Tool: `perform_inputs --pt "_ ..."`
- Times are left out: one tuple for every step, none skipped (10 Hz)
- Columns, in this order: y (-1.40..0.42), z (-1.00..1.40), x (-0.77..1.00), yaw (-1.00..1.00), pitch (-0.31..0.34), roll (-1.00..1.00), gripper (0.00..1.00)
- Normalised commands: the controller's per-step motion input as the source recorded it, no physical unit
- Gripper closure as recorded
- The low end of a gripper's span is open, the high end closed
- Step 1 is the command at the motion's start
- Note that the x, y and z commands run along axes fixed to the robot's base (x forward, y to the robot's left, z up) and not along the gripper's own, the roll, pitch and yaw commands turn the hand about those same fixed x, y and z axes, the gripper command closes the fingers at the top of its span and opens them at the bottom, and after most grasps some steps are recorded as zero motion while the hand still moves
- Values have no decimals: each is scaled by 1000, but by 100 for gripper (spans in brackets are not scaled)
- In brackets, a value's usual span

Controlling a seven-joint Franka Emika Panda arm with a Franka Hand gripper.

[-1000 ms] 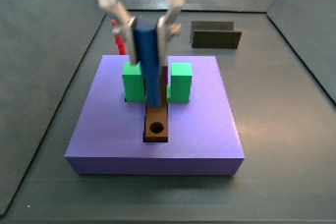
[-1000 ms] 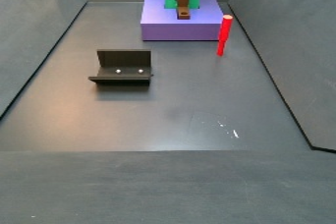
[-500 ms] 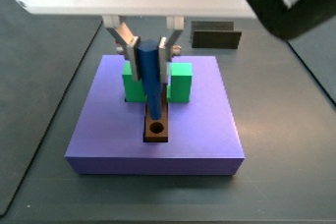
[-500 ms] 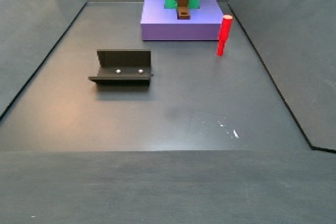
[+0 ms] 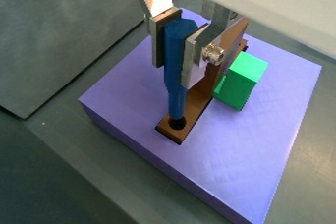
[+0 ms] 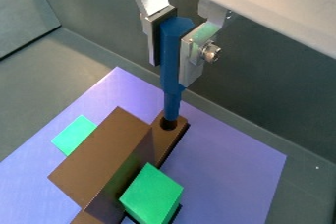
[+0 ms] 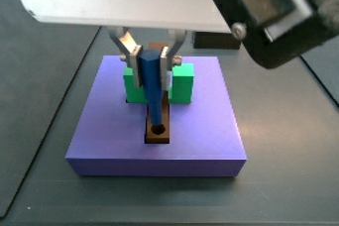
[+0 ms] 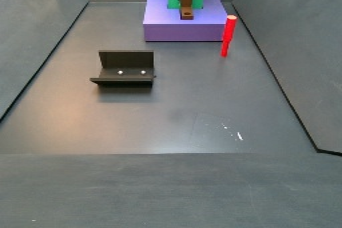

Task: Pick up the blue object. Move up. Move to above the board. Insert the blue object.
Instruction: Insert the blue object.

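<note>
Insertion is the step in hand, by my reading: the peg [image 5: 175,63] is already picked up and carried over the board [image 5: 210,83], and what remains is to push it down fully and let go. Nearest the wrist cameras, the end effector [image 5: 180,43] sits at upper centre of both wrist views, its silver fingers [image 5: 160,19] pinching the peg near its upper end. The peg hangs upright, and its lower tip hovers just above the round hole [image 6: 168,124] at the near end of the board. Beyond the hole the board runs back between green blocks [image 6: 152,195] on the lavender slab [image 5: 256,163]. A side view shows the same from the front: the end effector [image 7: 150,54] at upper centre, the peg [image 7: 155,89] hiding most of the board [image 7: 159,131], with the hole visible at the board's near end below the peg. Only the far side view shows the wider worktop [image 8: 174,122]: the fixture [image 8: 124,69] at left centre, then a red peg [image 8: 229,35] standing upright just beside the slab [image 8: 182,27] at the top. There the arm itself is not visible, so that view says nothing of the grasp.
</note>
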Motion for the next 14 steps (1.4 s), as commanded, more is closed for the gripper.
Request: perform_inputs --pt "-6 -186 194 -6 29 54 100" --pt "-6 -171 151 -6 17 51 100" --pt "0 -160 37 -29 0 64 100" --pt "0 -126 0 -69 0 51 100" --pt "0 -57 0 -57 0 24 100" --pt "-34 -37 0 -23 0 0 100" --pt "-51 -83 11 -26 0 0 100" --pt "-66 -100 34 -29 0 0 100" --pt "-69 -129 23 -34 0 0 100" --pt "-14 -169 0 -54 0 20 100" --pt "-6 -166 0 -51 0 19 100" --pt "0 -257 80 -23 0 53 100" --pt "89 -534 366 -60 0 154 100" --pt "0 -709 226 -77 0 241 100"
